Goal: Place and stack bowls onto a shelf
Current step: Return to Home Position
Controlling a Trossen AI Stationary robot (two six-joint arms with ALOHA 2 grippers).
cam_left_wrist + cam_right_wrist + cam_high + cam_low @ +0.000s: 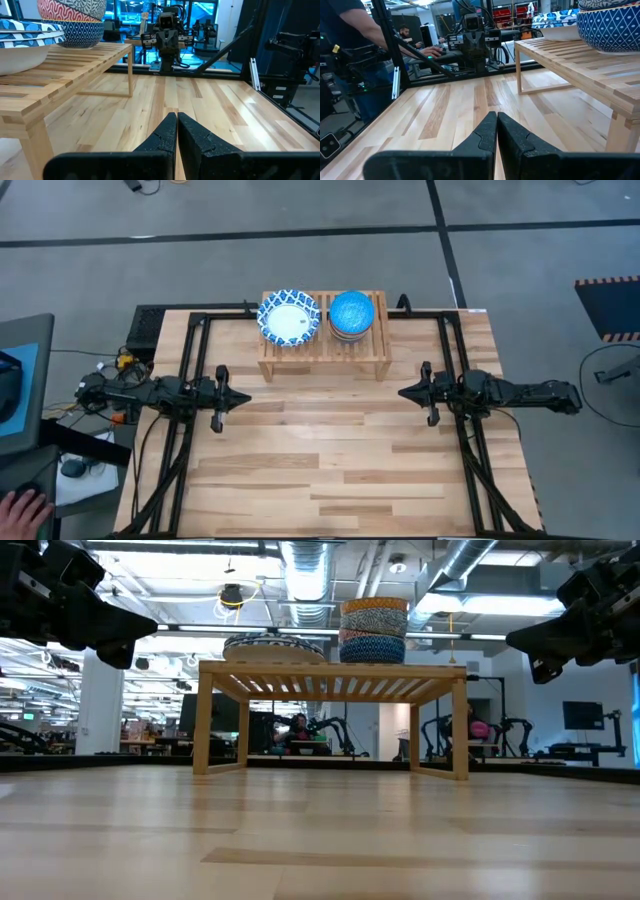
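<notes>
1. Bowls stand in two stacks on the slatted light-wood shelf [325, 358] near the table's far edge; wide blue-and-white dishes [289, 318] on its left part, small round bowls [352, 314] just beside them, the topmost bright blue inside.
2. Left gripper [243, 396] and right gripper [404, 392] hover level above the plank table [330, 470], facing each other, well apart; each has its fingers pressed together, holding nothing.
3. The number in each stack cannot be told.

Rear of table [330, 470]: shelf [323, 358]; on it 2 stacks, dishes [288, 318] left, bowls [352, 313] right (just beside).
</notes>
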